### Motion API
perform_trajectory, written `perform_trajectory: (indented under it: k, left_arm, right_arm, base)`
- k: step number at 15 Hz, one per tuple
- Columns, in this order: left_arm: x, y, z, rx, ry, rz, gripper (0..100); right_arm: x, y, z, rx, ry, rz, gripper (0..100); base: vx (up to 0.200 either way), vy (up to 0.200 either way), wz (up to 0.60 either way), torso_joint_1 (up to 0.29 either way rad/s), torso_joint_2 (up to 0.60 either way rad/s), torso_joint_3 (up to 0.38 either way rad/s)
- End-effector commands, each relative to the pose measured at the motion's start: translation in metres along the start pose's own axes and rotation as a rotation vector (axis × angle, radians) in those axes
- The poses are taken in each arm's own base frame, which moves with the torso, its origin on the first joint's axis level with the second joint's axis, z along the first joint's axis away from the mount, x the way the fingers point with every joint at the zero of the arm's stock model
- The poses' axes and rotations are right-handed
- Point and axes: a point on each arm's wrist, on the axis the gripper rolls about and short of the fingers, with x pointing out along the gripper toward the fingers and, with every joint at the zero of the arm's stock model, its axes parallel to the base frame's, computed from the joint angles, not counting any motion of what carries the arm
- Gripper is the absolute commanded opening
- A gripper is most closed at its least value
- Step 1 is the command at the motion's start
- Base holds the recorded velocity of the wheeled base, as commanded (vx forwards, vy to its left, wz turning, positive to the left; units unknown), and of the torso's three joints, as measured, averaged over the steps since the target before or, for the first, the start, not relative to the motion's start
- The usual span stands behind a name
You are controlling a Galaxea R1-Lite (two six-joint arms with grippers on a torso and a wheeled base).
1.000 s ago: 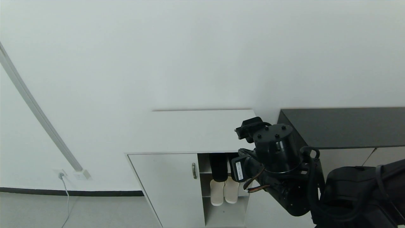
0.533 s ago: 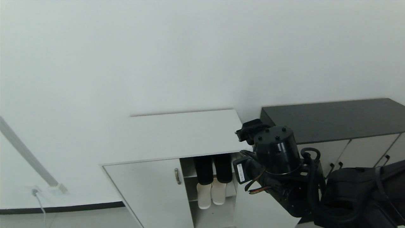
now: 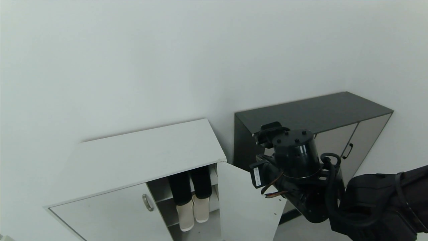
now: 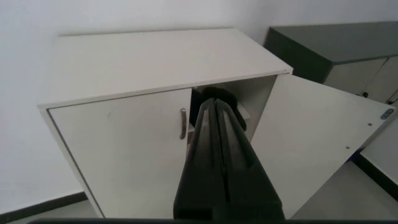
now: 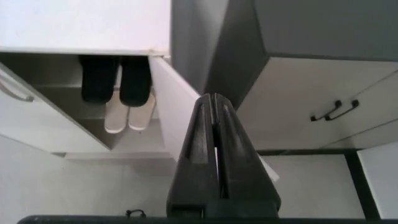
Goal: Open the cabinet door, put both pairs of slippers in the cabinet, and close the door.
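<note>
The white cabinet stands low on the left, with its right door swung open and its left door closed. Inside, black slippers sit on the upper shelf and white slippers on the shelf below. My left gripper is shut and empty, held in front of the cabinet's opening near the left door's handle. My right gripper is also shut and empty, out in front of the open door, with the black slippers and white slippers off to its side.
A dark grey cabinet with closed doors and black handles stands against the wall just right of the white one. The open door's edge comes close to its front corner. Grey floor lies in front of both.
The whole head picture has shifted, so the camera has turned: the white cabinet now sits farther left and the dark cabinet shows in full. The slippers stay on their shelves.
</note>
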Motion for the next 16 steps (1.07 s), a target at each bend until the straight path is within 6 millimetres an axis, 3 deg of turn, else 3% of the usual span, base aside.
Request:
perform_trajectory:
  k: [1, 10, 16]
  left_arm:
    - [0.000, 0.000, 0.000, -0.001, 0.001, 0.001, 0]
    - [0.000, 0.000, 0.000, -0.002, 0.001, 0.001, 0]
    - [0.000, 0.000, 0.000, -0.002, 0.000, 0.000, 0]
  right_arm:
    - [0.003, 0.001, -0.003, -0.005, 0.007, -0.003, 0]
    - [0.010, -0.008, -0.004, -0.013, 0.016, -0.034, 0]
    - [0.052, -0.068, 0.005, 0.052, 0.004, -0.145, 0]
  base:
    - [0.000, 0.000, 0.00, 0.000, 0.00, 0.000]
    - [-0.178, 0.000, 0.00, 0.004, 0.00, 0.000]
    - [0.000, 0.000, 0.00, 0.000, 0.00, 0.000]
